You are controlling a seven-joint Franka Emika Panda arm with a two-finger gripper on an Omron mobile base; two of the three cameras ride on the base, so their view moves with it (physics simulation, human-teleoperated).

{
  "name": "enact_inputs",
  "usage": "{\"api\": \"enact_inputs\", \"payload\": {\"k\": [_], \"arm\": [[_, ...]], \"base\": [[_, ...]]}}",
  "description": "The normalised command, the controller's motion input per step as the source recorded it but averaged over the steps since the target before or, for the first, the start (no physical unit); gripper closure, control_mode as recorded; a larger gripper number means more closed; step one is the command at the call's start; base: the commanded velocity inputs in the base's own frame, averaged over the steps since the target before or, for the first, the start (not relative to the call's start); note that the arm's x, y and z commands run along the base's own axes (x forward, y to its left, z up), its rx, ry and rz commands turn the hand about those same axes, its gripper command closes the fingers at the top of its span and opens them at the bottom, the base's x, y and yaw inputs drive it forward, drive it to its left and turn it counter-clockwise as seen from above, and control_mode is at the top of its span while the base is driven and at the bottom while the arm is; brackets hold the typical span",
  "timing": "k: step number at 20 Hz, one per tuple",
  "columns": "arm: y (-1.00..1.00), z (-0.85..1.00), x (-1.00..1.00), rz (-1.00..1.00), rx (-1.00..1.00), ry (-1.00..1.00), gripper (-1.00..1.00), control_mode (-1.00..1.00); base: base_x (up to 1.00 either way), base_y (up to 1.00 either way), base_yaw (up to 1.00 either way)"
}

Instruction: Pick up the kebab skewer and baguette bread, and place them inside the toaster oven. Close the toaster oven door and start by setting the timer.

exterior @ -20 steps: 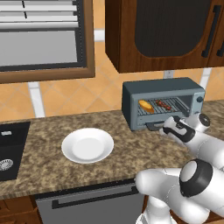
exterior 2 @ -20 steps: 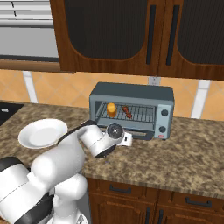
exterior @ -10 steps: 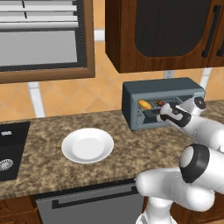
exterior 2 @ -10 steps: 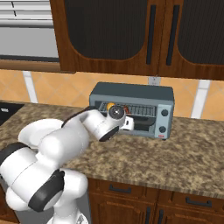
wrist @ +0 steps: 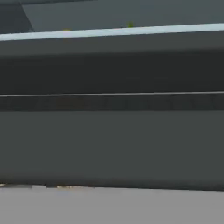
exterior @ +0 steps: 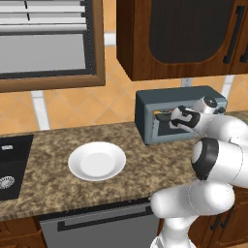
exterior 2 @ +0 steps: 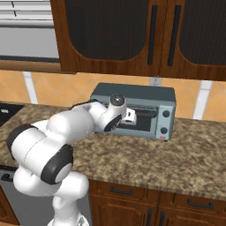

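The blue-grey toaster oven stands at the back of the counter. Its door is tipped up almost shut. My gripper is pressed against the door's upper part, jaws spread wide with nothing between them. Through the gap at the door's top a thin orange edge of the baguette bread shows. The kebab skewer is hidden behind the door and my hand. Up close, the hand view looks at the door's grey frame and dark glass. Two knobs sit on the oven's right side.
A bare white plate lies on the granite counter left of the oven. A black sink is at the far left. Dark wood cabinets hang low over the oven. My own arm crosses in front of the oven's left half.
The door, lying open a second ago with bread and skewer visible on the rack, has swung up almost shut. My hand rose with it from below the door to its top.
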Motion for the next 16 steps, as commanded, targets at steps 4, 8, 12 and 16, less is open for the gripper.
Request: {"api": "enact_inputs", "payload": {"k": [4,8,12,16], "arm": [[0.00,0.21,0.40,0.00,-0.09,0.09,-1.00,-1.00],[0.00,0.22,0.57,0.00,-0.03,0.03,-1.00,-1.00],[0.03,0.13,0.79,0.00,0.00,0.00,-1.00,-1.00],[0.01,0.00,0.47,0.00,0.00,0.00,-1.00,-1.00]], "base": [[0.00,0.00,0.00],[0.00,0.00,0.00],[0.00,0.00,0.00],[0.00,0.00,0.00]]}}
